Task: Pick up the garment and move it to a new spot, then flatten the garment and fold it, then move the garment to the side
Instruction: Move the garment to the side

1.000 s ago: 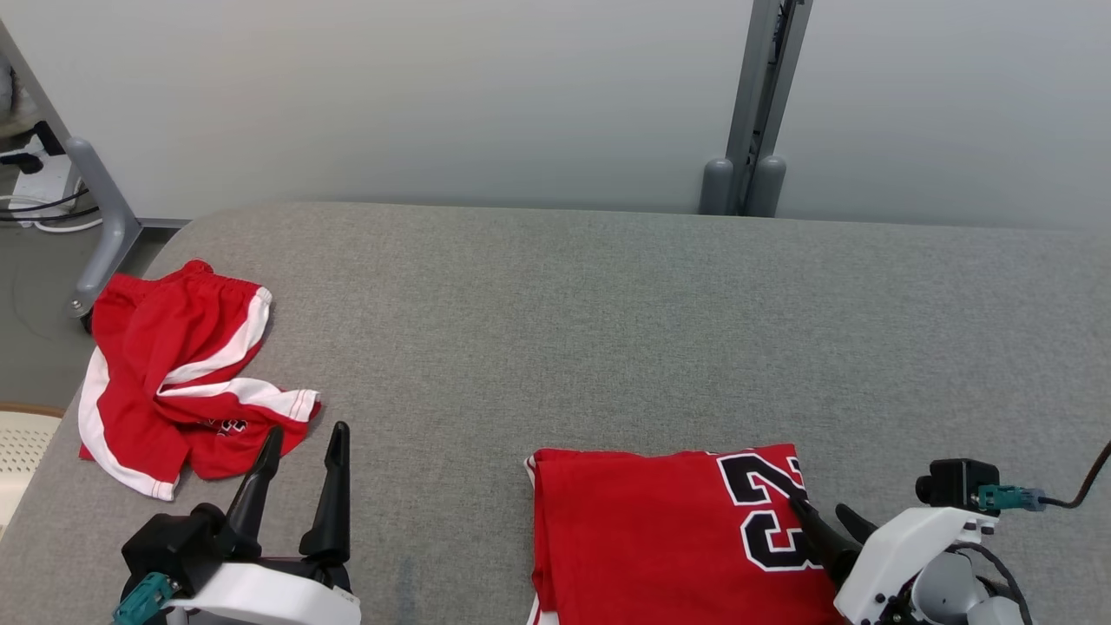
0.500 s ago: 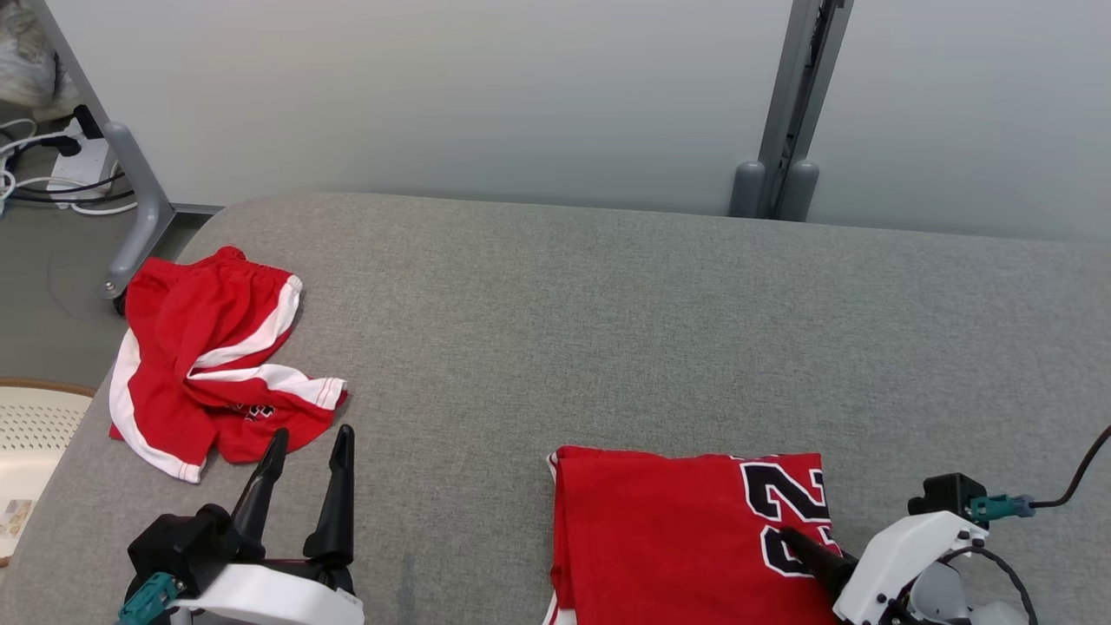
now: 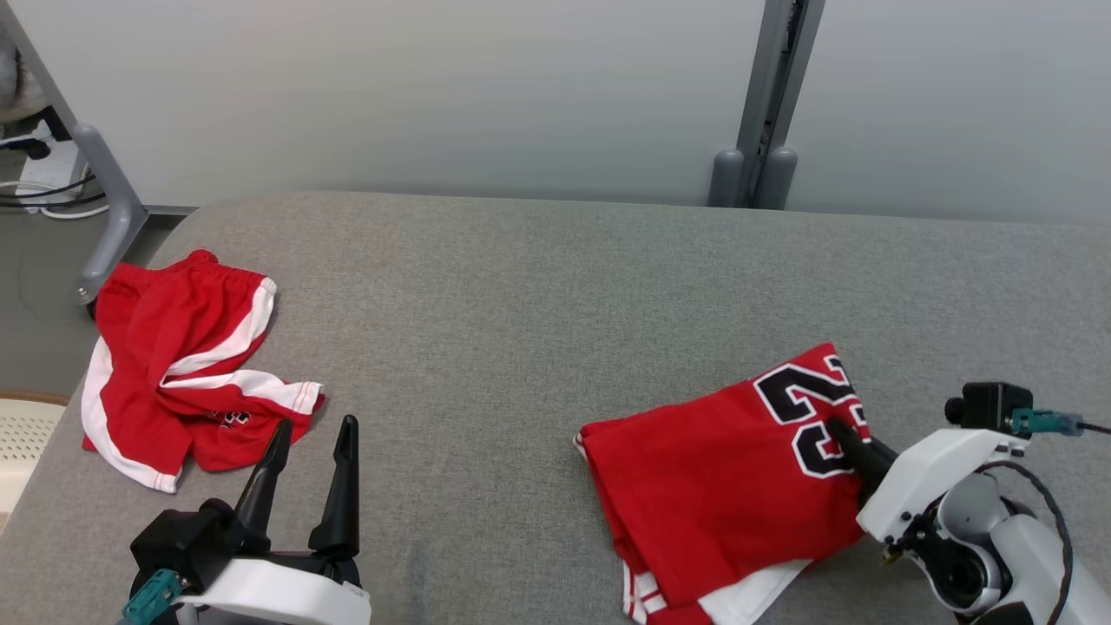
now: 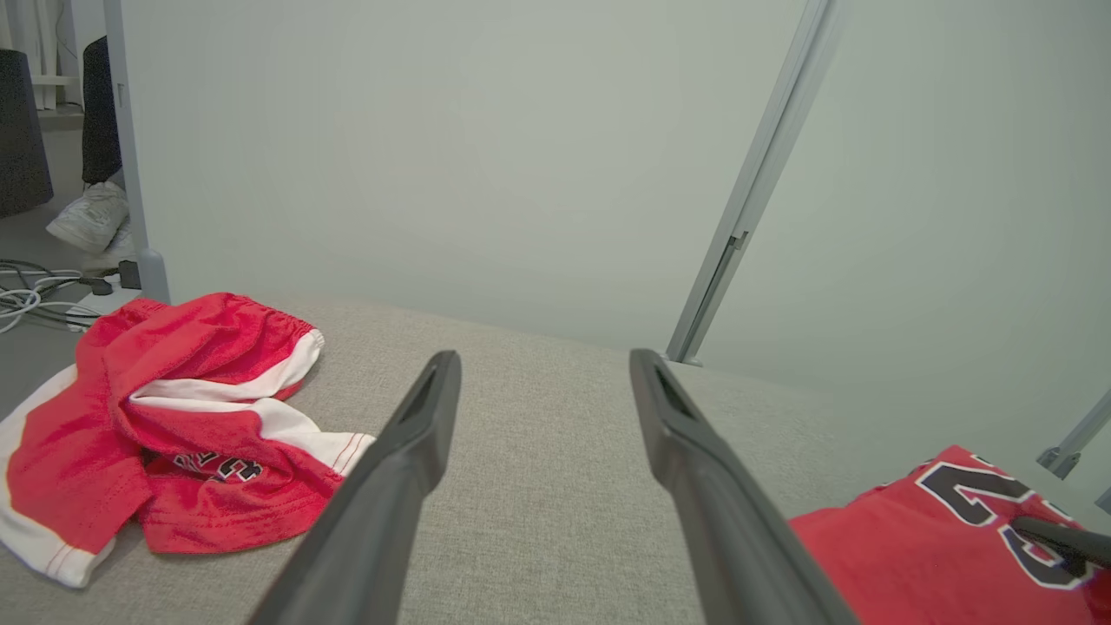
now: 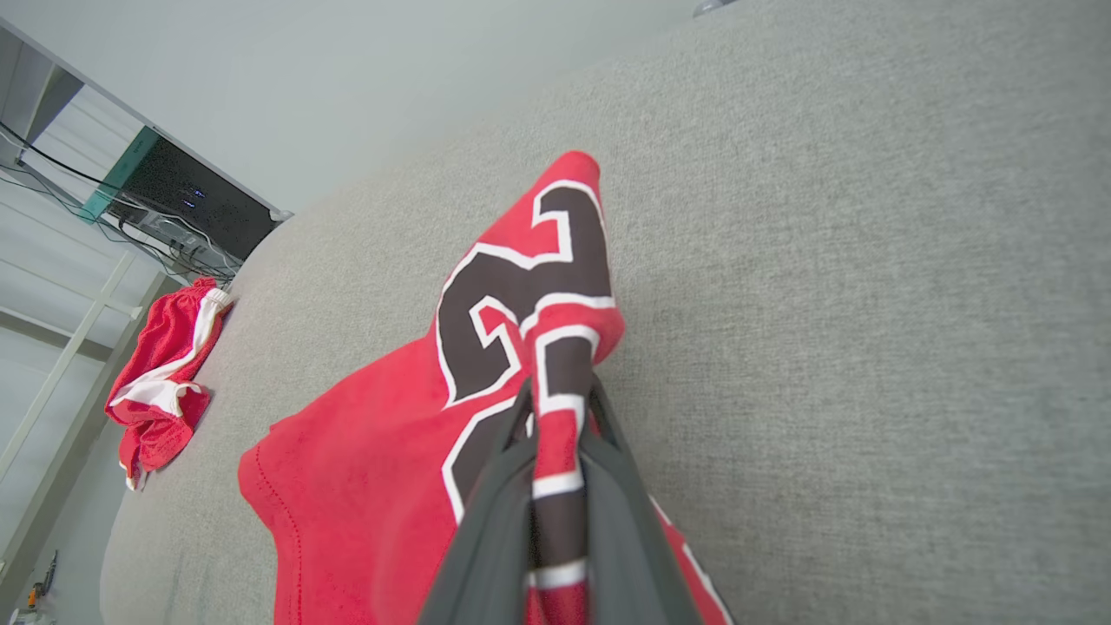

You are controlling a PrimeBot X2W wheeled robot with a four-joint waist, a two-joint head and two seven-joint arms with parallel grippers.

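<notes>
A folded red jersey [image 3: 720,469] with a black number lies at the right front of the grey table [image 3: 538,304]. My right gripper [image 3: 846,438] is shut on its right edge by the number, and in the right wrist view the cloth [image 5: 391,486] is pinched between the two fingers [image 5: 495,529], lifted a little. The jersey [image 4: 937,538] also appears at the lower right of the left wrist view. My left gripper [image 3: 312,443] stands open at the lower left with nothing between its fingers [image 4: 408,469].
Crumpled red shorts with white stripes [image 3: 187,365] lie at the table's left edge, just beyond my left gripper; they appear too as shorts [image 4: 165,417] and shorts [image 5: 165,373]. A grey post [image 3: 764,95] rises behind the table. A table leg and cables [image 3: 95,217] stand at far left.
My right gripper has lifted and dragged the jersey's right edge up and away, so the jersey now lies slanted with its bottom hem showing. The camera shifted. The left gripper stays put.
</notes>
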